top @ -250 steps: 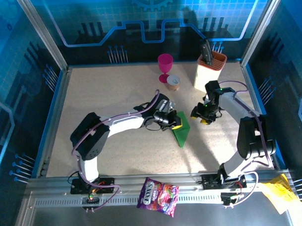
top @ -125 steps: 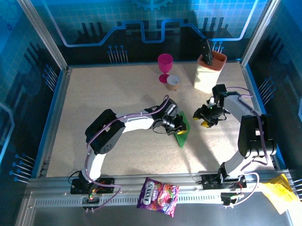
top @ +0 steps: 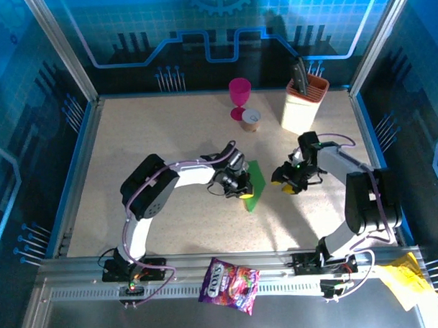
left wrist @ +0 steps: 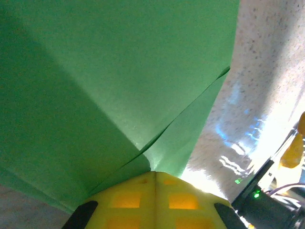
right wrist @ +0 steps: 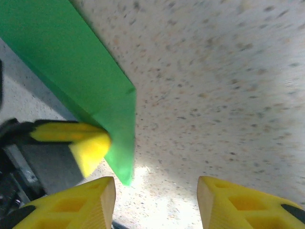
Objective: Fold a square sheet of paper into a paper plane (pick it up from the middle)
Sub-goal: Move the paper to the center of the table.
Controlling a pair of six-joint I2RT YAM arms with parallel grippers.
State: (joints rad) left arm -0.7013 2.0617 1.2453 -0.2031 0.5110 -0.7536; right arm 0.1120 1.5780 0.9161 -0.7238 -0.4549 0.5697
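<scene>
Paper sheet [top: 255,178], one, left claw [top: 244,193] clamping

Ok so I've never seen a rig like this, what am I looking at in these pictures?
Two robot arms are bolted at the near edge of a table. One picture looks down from above; the other two come from small cameras on each wrist. The left end effector, a two-finger clamp, is shut on a folded green paper, seen close up from its wrist. The right end effector is open beside the paper, holding nothing. Farther back stand a pink goblet, a small cup and a cream holder. A purple snack bag lies on the front rail.
</scene>
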